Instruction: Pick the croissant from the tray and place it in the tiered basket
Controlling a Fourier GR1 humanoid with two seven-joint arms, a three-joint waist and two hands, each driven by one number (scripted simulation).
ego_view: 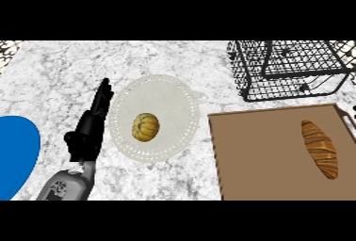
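A long brown croissant point(319, 148) lies on the brown tray point(264, 150) at the right, near the tray's right side. The black wire tiered basket point(292, 68) stands at the back right, just beyond the tray. My left hand point(89, 127) is at the left of the white plate, fingers straight and pointing away, open and holding nothing. It is far from the croissant. My right hand does not show.
A white plate point(170, 99) with a small round yellow-green striped squash sits in the middle of the marble counter. A blue round object point(14, 155) shows at the left edge. A patterned object point(5, 52) peeks in at the top left corner.
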